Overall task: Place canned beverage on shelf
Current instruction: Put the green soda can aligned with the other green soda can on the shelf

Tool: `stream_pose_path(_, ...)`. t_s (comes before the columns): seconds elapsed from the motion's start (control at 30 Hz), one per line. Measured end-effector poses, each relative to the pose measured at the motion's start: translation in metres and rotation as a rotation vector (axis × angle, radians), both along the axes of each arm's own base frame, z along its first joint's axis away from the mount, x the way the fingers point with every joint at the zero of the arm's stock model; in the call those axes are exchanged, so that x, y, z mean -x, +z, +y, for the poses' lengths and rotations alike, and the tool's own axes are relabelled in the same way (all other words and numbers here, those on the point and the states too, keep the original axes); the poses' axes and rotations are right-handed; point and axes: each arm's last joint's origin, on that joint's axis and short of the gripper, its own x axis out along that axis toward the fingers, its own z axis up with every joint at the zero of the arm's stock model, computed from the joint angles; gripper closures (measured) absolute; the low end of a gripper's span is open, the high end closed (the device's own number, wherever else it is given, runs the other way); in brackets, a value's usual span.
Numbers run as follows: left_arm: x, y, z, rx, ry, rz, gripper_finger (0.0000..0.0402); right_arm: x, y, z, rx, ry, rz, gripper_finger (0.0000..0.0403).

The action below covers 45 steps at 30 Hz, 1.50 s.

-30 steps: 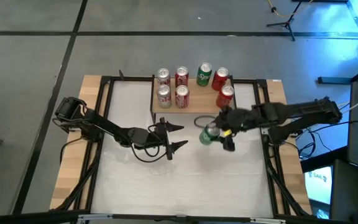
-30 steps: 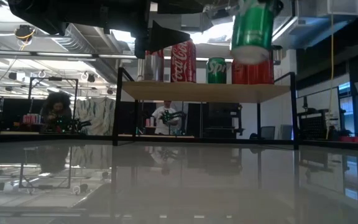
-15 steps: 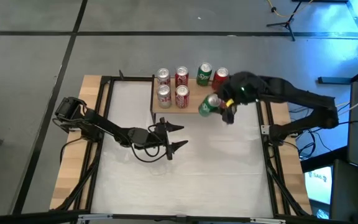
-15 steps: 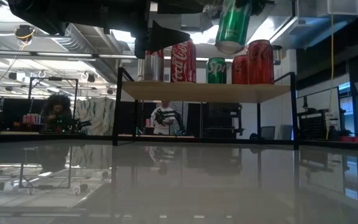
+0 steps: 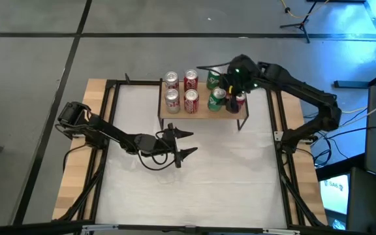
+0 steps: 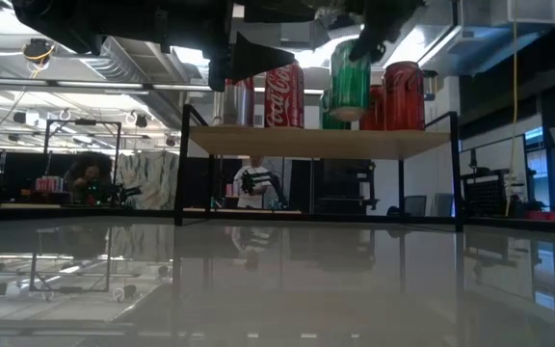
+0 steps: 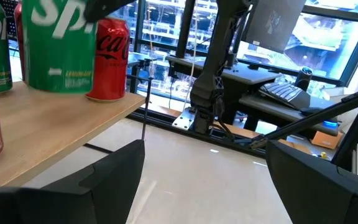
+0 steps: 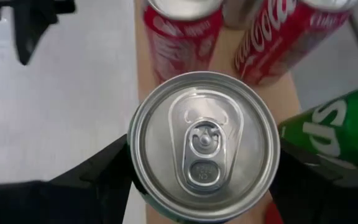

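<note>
The shelf (image 5: 200, 115), a light wood plank on black legs, stands at the table's far side; it also shows in the low view (image 6: 316, 142). My right gripper (image 5: 223, 96) is shut on a green Sprite can (image 5: 217, 98) just above the plank's right part, beside a red Coca-Cola can (image 6: 403, 94). The green can also shows in the left wrist view (image 7: 59, 43). My left gripper (image 5: 193, 143) is open and empty, in front of the shelf and above the table's middle. My right gripper pinches the green can's upper side walls (image 8: 135, 163) between its two fingers (image 8: 101, 177), one on each side of the top. The fingers come from above, pointing down. The can is upright, its bottom (image 6: 348, 115) a little above the plank.
Several other cans stand on the shelf: red and silver ones at the left (image 5: 180, 90), a second green can (image 5: 213, 79) at the back, red ones (image 5: 239, 100) at the right. The white tabletop (image 5: 194, 189) lies in front of the shelf. People show in the room behind (image 6: 85, 173).
My right gripper has carried the green can from above the table's middle right toward the far edge, over the shelf. The can was tilted half a second ago; it now stands upright and lower, close above the plank.
</note>
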Motion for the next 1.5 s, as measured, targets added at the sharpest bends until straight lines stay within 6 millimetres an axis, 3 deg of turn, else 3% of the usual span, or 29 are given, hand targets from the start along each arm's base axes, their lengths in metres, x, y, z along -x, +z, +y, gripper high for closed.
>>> stream_pose_path(0.27,0.0,0.0,0.0,0.0,0.0,0.0,0.0076,-0.006,-0.016,-0.019,-0.035,-0.015,0.055,0.0109)
stream_pose_path(1.5,0.0,0.0,0.0,0.0,0.0,0.0,0.0076,-0.011,-0.028,-0.021,-0.015,0.025,0.079,0.0095)
